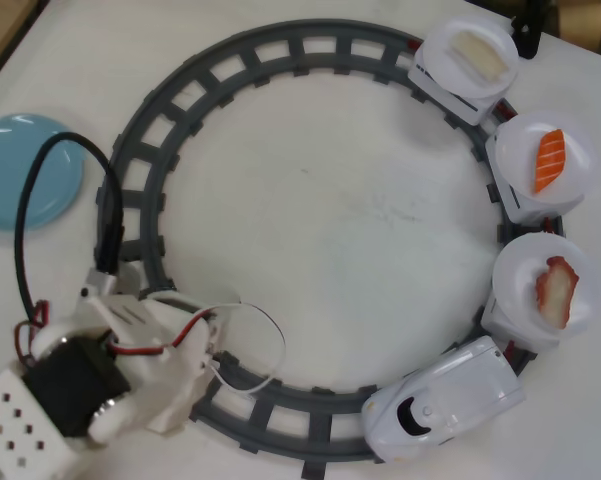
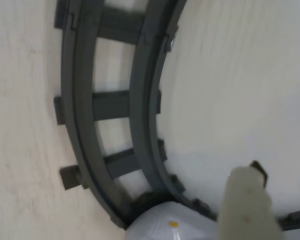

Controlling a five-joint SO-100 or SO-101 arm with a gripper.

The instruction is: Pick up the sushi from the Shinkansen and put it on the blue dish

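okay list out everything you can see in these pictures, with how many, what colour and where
Track: one, dark grey, a ring across the table.
Shinkansen: one, white, on the track at lower right in the overhead view.
White plates: three, on wagons behind it up the right side.
Sushi: one, dark red edge and whitish pink, on the plate nearest the train.
Salmon piece: one, orange with white stripes, on the middle plate.
Pale piece: one, cream, on the top plate.
Blue dish: one, light blue, empty, at the left edge.
Table: one, white.
Arm: one, white and black, lower left over the track.
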